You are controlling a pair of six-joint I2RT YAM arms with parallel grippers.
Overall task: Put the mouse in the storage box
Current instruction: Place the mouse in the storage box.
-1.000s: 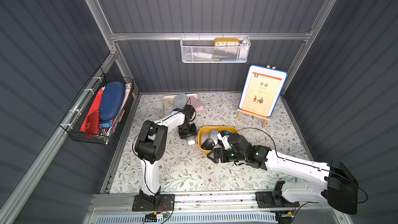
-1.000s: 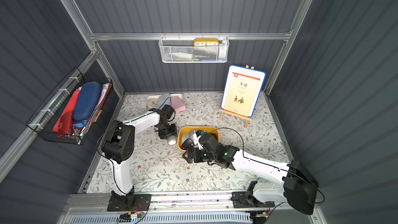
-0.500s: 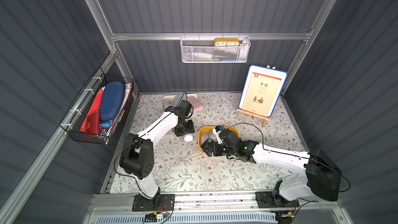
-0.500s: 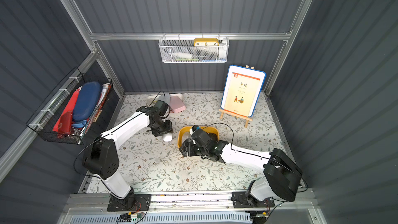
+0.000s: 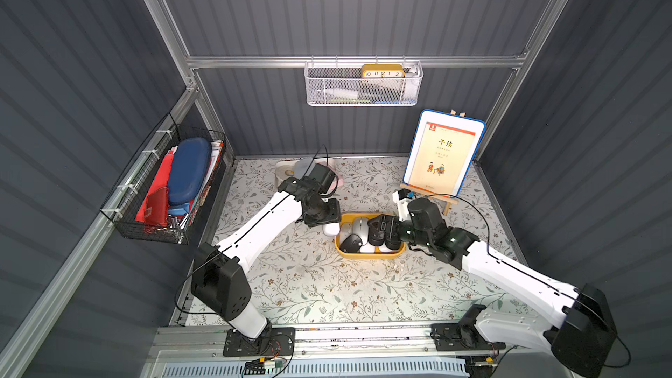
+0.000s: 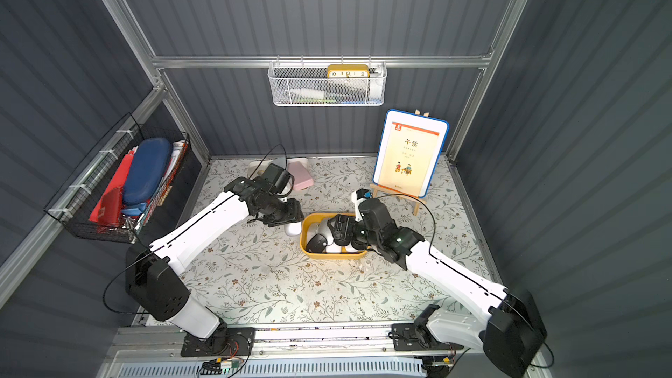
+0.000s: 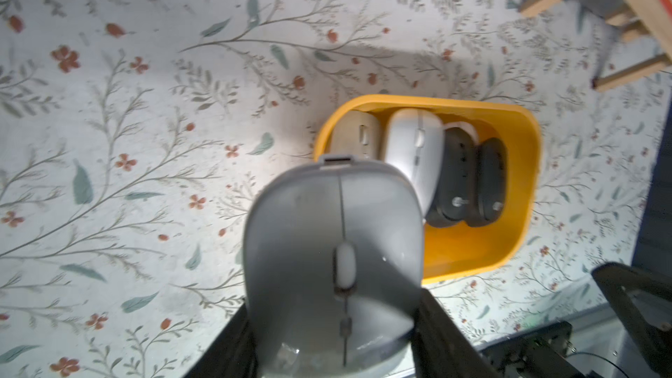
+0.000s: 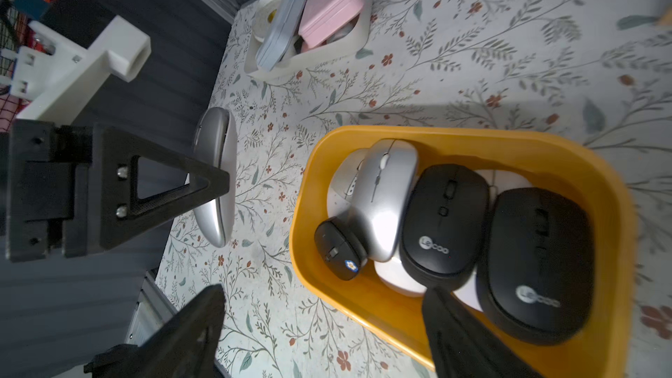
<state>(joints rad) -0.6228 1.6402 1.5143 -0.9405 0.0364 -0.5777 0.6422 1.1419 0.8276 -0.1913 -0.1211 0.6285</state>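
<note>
Table layout: box centre, stand behind it to the right.
Storage box (image 5: 368, 255) sits mid table (image 5: 309, 285) with several mice (image 8: 385, 198) inside. A mouse (image 5: 331, 229) in the left tool (image 5: 329, 224) is just left of the box. The right tool (image 5: 380, 234) is over the box's right part. Easel (image 5: 442, 154) behind right, tray (image 5: 283, 173) back left, mesh basket (image 5: 363, 93) on the rear wall, wire basket (image 5: 152, 214) on the left wall.

2 white arms (image 5: 262, 225), black joints (image 5: 220, 283), triangular black gripper fingers (image 8: 156, 190)

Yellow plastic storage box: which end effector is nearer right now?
Right. The right end effector, open, is above the right part of the yellow plastic storage box. The left end effector, gripping a grey computer mouse, is just outside its rim.
</note>
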